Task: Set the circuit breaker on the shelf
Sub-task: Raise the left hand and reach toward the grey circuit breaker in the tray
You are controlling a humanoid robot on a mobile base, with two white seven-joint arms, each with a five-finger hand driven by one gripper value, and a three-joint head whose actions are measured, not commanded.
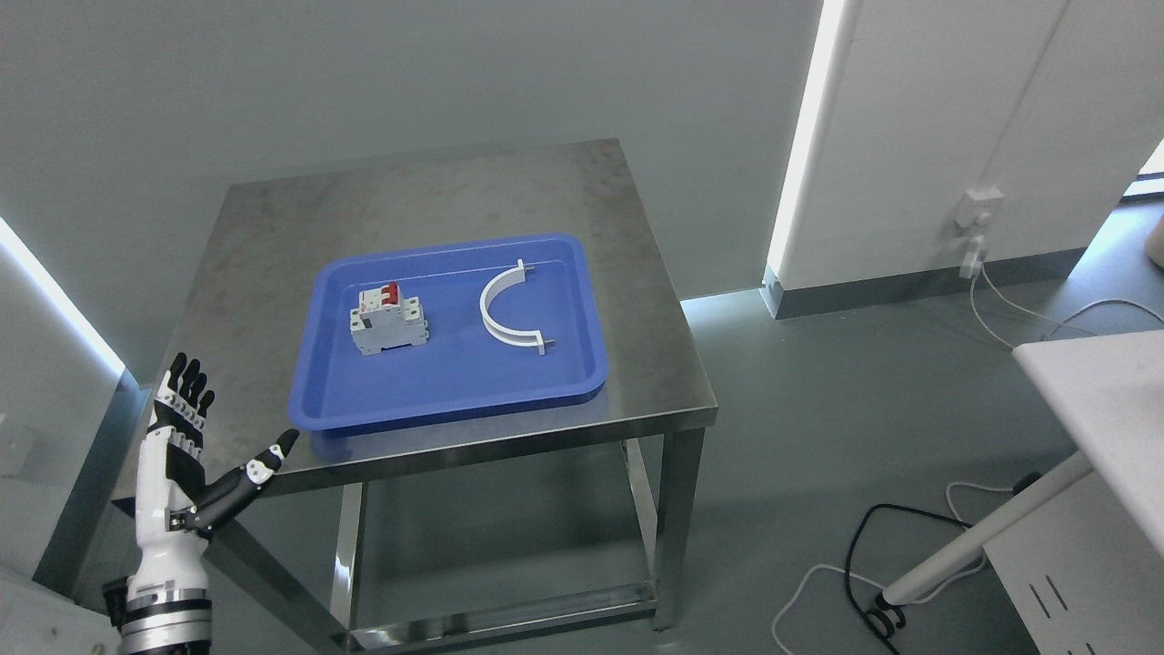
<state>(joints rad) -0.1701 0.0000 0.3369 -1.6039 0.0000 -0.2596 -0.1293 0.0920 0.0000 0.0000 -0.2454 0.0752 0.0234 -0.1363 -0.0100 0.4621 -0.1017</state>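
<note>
A grey circuit breaker (389, 319) with red switches lies in the left part of a blue tray (446, 391) on a steel table (273, 227). A white curved clamp piece (506, 309) lies in the tray's right part. My left hand (205, 437) is raised at the lower left, near the table's front left corner, with fingers straight and thumb spread, holding nothing. It is close to the tray but well apart from the breaker. No shelf shows.
A white table edge (1100, 382) and its leg (982, 537) stand at the right, with cables (873, 564) on the floor. White wall panels (928, 136) with a socket (978, 209) stand at the back right.
</note>
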